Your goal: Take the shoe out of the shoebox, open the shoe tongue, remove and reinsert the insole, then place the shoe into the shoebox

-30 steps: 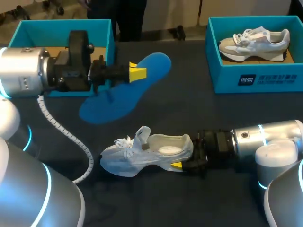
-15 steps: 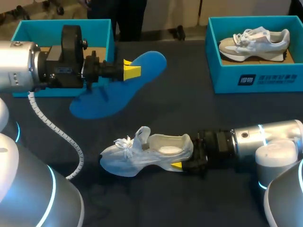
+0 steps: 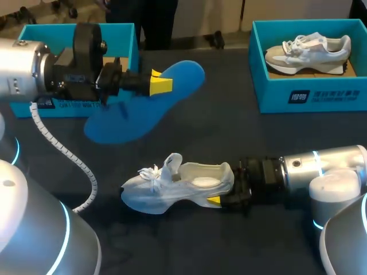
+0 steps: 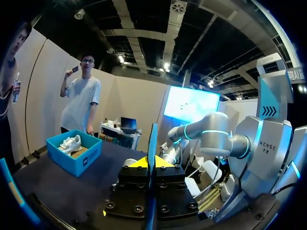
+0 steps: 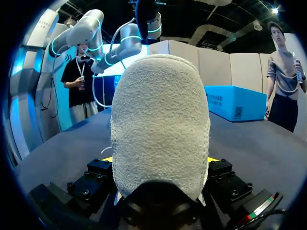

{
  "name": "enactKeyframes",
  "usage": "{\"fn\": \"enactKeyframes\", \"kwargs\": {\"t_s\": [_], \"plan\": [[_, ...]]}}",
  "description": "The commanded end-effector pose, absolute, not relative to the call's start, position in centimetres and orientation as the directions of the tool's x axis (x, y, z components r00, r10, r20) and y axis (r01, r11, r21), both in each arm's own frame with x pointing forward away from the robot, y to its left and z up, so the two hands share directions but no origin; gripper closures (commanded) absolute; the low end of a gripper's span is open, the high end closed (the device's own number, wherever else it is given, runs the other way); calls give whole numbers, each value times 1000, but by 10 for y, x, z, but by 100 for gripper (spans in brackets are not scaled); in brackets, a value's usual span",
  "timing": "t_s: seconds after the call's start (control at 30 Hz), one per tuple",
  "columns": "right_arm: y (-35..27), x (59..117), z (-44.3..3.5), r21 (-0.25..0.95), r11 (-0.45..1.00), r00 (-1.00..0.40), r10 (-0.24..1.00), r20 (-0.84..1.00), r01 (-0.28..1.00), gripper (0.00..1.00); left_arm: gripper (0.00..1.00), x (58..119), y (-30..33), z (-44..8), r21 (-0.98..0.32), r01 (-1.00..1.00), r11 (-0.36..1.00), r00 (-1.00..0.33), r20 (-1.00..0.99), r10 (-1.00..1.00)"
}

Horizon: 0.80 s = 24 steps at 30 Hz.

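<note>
Left gripper (image 3: 160,84) clamps the flat blue foam insole (image 3: 140,109) beyond the white mesh shoe (image 3: 172,186), whose heel the right gripper (image 3: 215,200) clamps.

Dark table (image 3: 229,134), blue box (image 3: 312,98) at far right, grey-white sneaker (image 3: 309,50) inside

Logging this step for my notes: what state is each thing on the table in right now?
insole: out of the shoe, held above the table
white shoe: on the table, heel gripped
left gripper: shut on insole
right gripper: shut on white shoe
left shoebox: open, inside mostly hidden by the left arm
right shoebox: open, second shoe inside
</note>
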State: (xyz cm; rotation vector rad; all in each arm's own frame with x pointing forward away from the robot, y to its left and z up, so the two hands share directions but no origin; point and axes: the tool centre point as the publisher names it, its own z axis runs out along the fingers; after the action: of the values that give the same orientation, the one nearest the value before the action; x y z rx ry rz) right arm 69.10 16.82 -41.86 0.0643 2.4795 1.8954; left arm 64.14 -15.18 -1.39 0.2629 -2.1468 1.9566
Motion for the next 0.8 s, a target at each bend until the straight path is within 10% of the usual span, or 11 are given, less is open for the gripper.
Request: {"fn": "enactKeyframes", "kwargs": {"t_s": [0.03,0.07,0.1,0.13,0.17,0.8], "plan": [[169,690,-418,961,275,-999,51,12,25,100,100,645,-153,-12,-954,-281,101,-958,285,23],[167,690,-418,961,276,-998,55,13,28,100,100,645,-153,-12,-954,-281,101,-958,285,23],[166,690,-417,960,277,-998,57,14,29,78,100,645,-153,-12,-954,-281,101,-958,285,23],[165,690,-417,959,283,-998,57,18,34,8,100,645,-153,-12,-954,-281,101,-958,285,23],[164,690,-416,956,292,-998,62,21,38,0,100,645,-153,-12,-954,-281,101,-958,285,23],[117,686,-388,785,615,-997,71,44,78,0,100,643,-149,-7,-947,-309,87,-950,312,12]]}}
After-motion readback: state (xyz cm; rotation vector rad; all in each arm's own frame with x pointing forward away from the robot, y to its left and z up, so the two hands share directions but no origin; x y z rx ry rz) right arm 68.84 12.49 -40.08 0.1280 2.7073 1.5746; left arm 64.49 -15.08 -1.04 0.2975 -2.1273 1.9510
